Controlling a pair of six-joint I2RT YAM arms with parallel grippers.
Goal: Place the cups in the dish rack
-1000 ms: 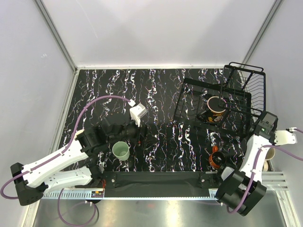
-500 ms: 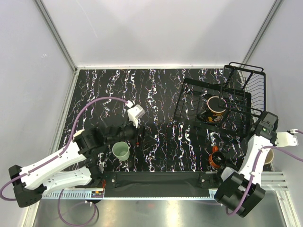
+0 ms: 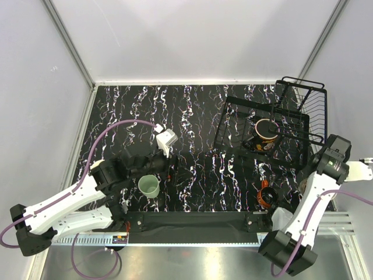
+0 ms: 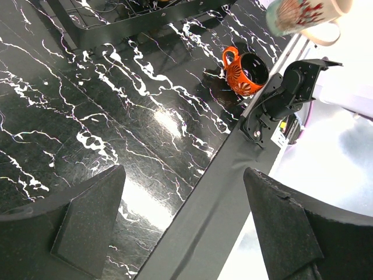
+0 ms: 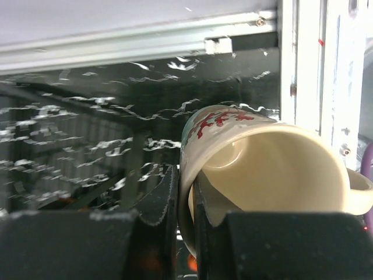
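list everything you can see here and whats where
dish rack: 1, black wire, far right of the table
patterned mug: 1, dark with a pale rim, in the rack's basket
mint mug: 1, pale green, upright on the table by the left arm
red mug: 1, orange-red, dark inside, on the table near the right arm's base
cream mug: 1, cream with red print, tilted, held in the air at the right edge
table: 1, black with white veins
left gripper: 1, black, open, empty
right gripper: 1, black, shut on the cream mug's rim
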